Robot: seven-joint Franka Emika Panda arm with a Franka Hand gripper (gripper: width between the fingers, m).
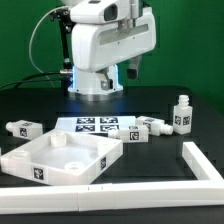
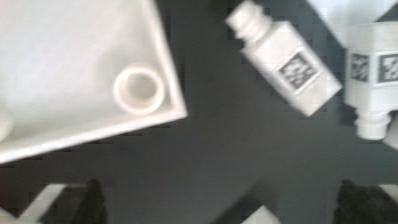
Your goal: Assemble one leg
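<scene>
Several white legs with black-and-white tags are on the black table. One leg and another leg lie on their sides next to the marker board. A third leg stands upright at the exterior view's right. Another lies at the left. In the wrist view two legs lie side by side, one whole and one at the frame edge. My gripper hangs high above them, open and empty, with its dark fingertips wide apart.
The large white square tray-like panel lies at the front left, its corner with a round hole showing in the wrist view. The marker board lies in the middle. A long white L-shaped bar runs along the front and right.
</scene>
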